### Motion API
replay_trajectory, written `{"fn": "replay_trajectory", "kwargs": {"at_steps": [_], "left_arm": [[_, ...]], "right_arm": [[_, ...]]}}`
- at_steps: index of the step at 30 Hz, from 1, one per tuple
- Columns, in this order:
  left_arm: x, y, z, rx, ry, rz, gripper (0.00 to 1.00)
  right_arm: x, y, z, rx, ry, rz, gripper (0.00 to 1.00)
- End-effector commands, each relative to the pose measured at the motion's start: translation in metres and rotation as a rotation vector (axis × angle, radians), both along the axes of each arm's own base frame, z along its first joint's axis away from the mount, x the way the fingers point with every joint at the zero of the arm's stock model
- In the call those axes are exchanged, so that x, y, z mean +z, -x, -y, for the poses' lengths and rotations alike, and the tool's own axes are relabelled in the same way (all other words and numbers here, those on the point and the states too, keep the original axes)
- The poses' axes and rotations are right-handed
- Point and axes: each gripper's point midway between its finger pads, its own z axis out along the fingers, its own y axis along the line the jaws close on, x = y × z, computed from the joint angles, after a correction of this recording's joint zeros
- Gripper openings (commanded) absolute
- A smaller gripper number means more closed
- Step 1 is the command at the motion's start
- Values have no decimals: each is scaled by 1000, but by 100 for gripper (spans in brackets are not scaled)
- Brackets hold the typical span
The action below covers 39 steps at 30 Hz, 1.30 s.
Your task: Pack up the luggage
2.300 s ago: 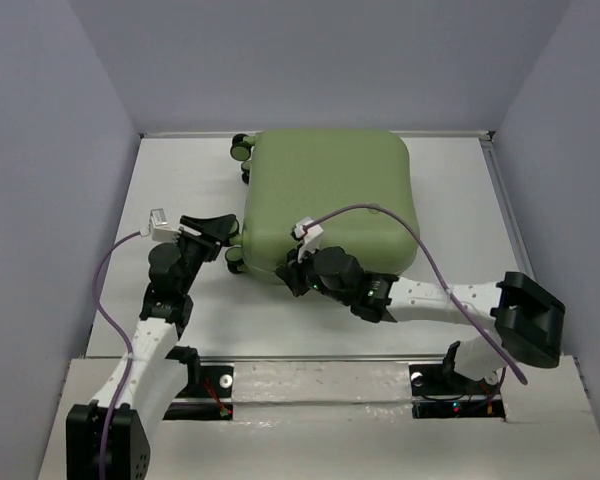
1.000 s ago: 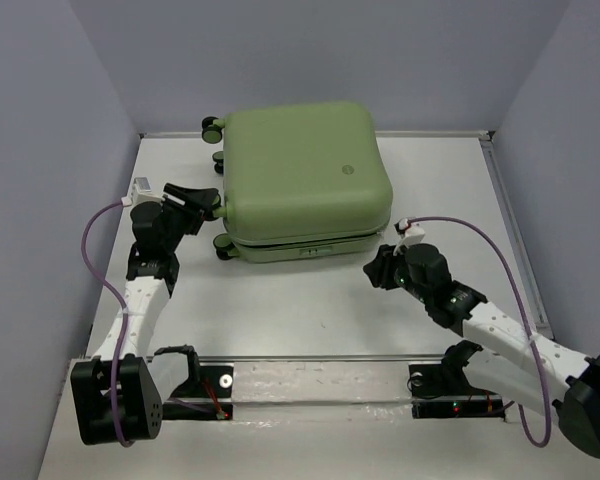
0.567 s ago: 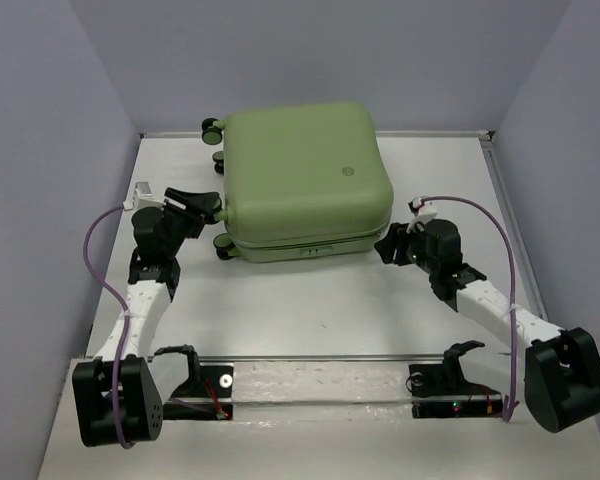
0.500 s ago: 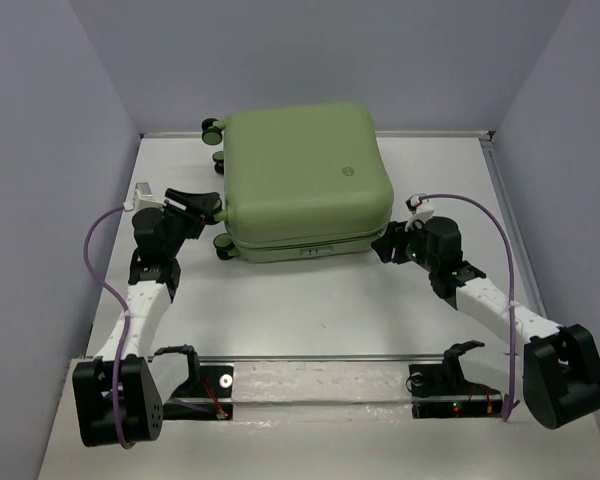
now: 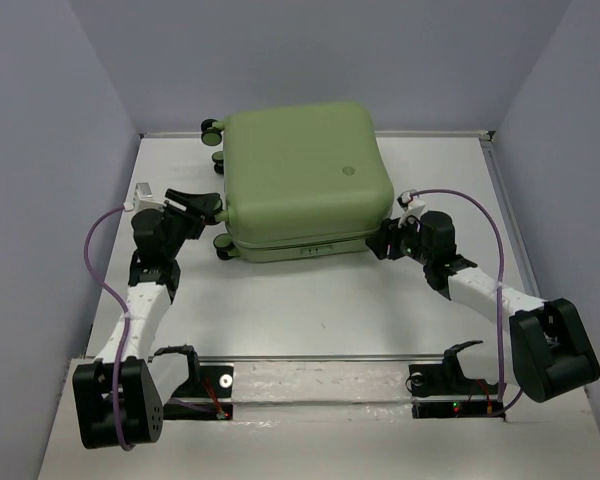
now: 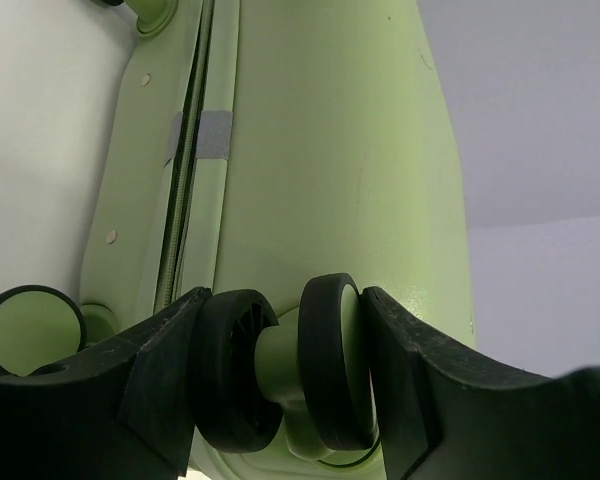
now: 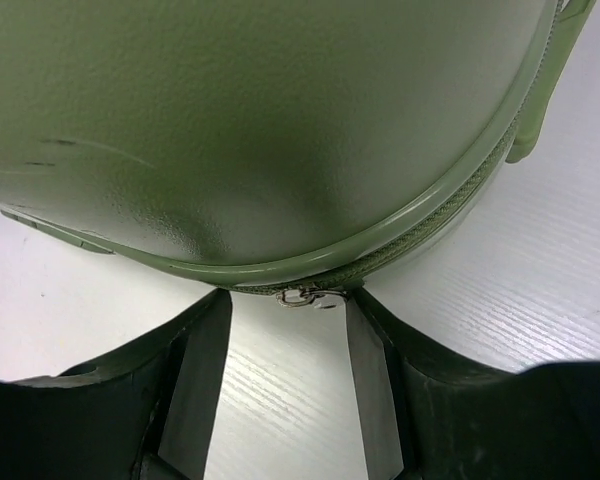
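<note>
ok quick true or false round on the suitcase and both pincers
1. The luggage lies closed and flat on the table. True.
2. The right pincer has its jaws apart, with the zipper pull between them. True.
3. The left pincer hangs free above the table. False: it is clamped on a caster wheel.
4. The round emblem faces down. False: it shows on the upper shell.

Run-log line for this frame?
luggage: closed, lying flat | left claw: clamped on caster wheel | right claw: open, straddling zipper pull
</note>
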Motion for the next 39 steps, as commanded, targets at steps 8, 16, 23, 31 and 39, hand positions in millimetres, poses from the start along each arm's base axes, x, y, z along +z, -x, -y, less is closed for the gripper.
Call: {"fn": "replay_trajectory", "kwargs": {"at_steps": [8, 16, 23, 31, 39], "left_arm": [[57, 12, 12, -110, -144, 150, 6], [33, 18, 11, -113, -156, 108, 6], [-2, 19, 10, -109, -148, 48, 6], [-12, 15, 6, -90, -168, 34, 6], [-20, 15, 5, -85, -175, 19, 6]], "right_arm": [[21, -18, 17, -116, -51, 87, 64], [44, -26, -1, 35, -91, 172, 56], [51, -26, -7, 70, -115, 244, 44], [56, -33, 5, -19, -136, 334, 16], [47, -44, 21, -133, -106, 294, 54]]}}
